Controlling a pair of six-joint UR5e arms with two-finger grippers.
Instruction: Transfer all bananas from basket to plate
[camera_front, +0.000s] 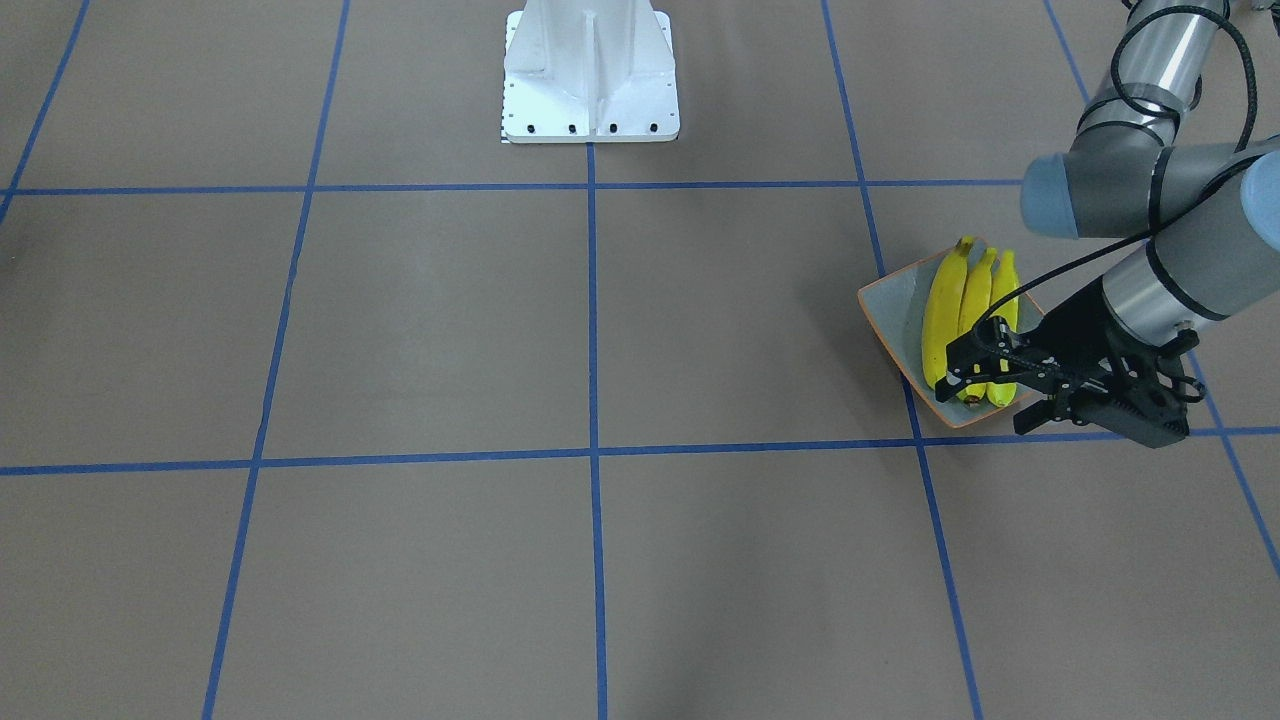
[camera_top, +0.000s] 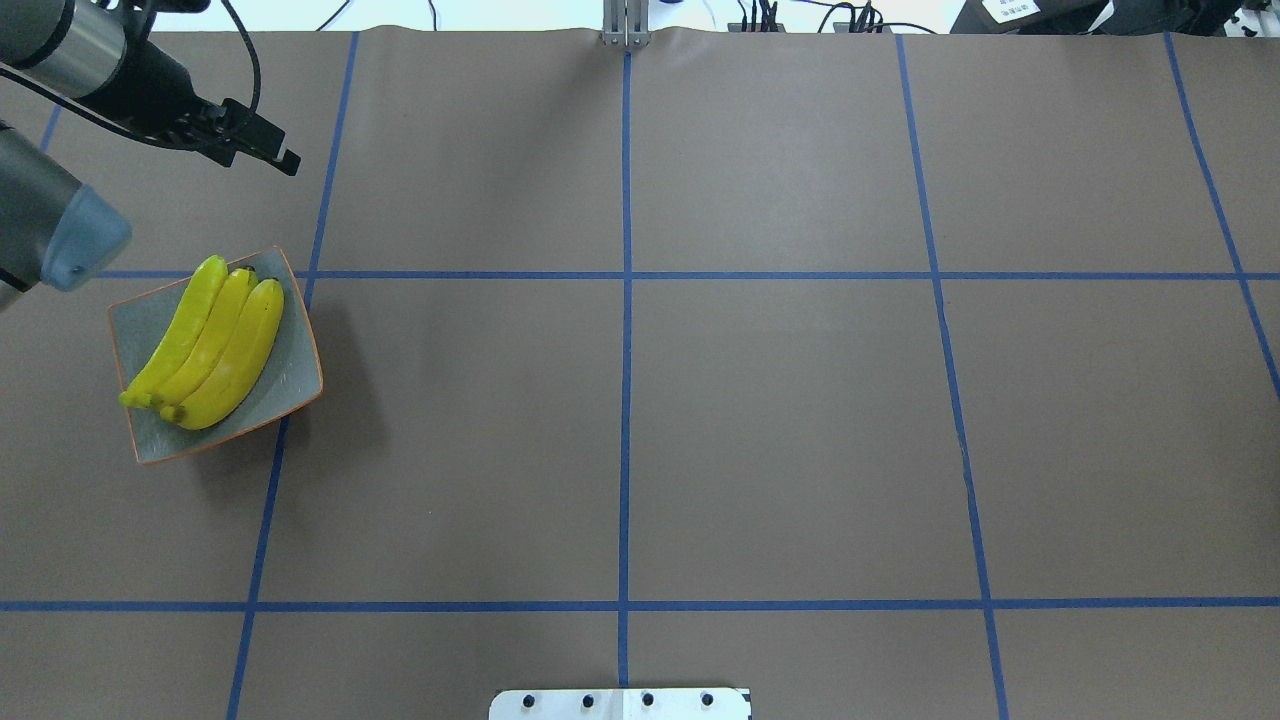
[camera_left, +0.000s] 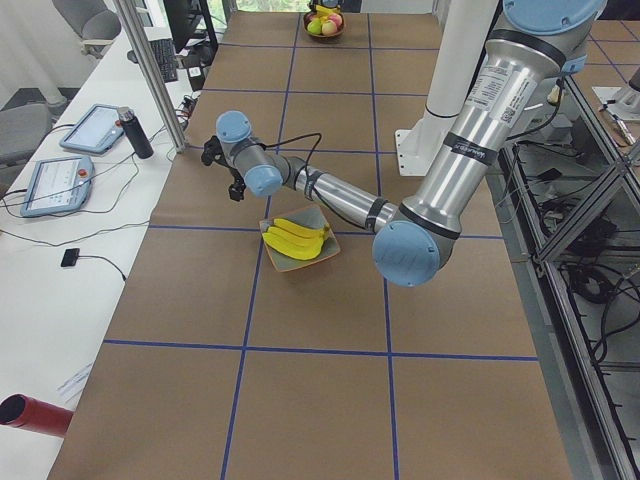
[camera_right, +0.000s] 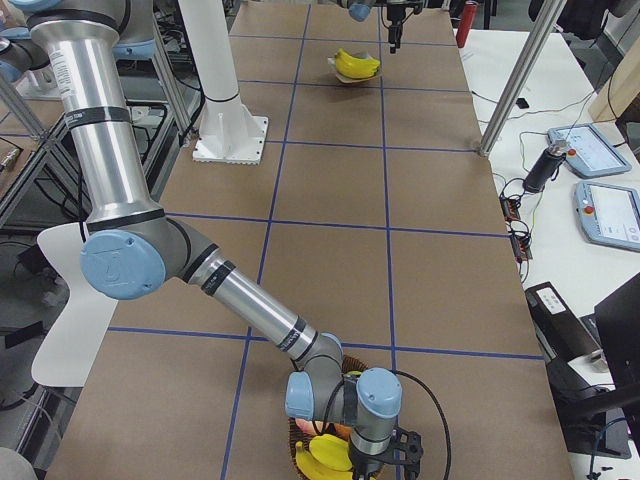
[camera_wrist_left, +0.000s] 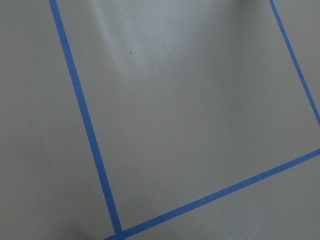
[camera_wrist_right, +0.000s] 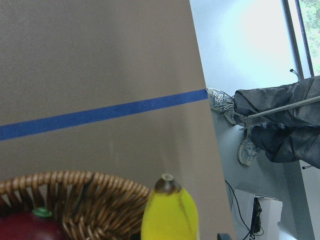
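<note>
Three yellow bananas (camera_front: 945, 310) (camera_top: 215, 340) lie side by side on the grey-blue plate (camera_front: 890, 310) (camera_top: 150, 320), on my left side of the table. My left gripper (camera_front: 985, 400) (camera_top: 280, 155) hangs open and empty just beyond the plate's far edge. At the table's other end, another banana (camera_wrist_right: 170, 212) (camera_right: 325, 458) sits over the wicker basket (camera_wrist_right: 75, 185) (camera_right: 300, 440), close under my right wrist. The right gripper's fingers are hidden in the wrist view, so I cannot tell whether they hold the banana.
A dark red apple (camera_wrist_right: 25, 227) lies in the basket. The white robot base (camera_front: 590, 75) stands at mid-table. A person's legs and shoes (camera_wrist_right: 280, 120) show past the table edge by the basket. Tablets (camera_left: 50, 185) and a metal post (camera_left: 150, 80) line the operators' side.
</note>
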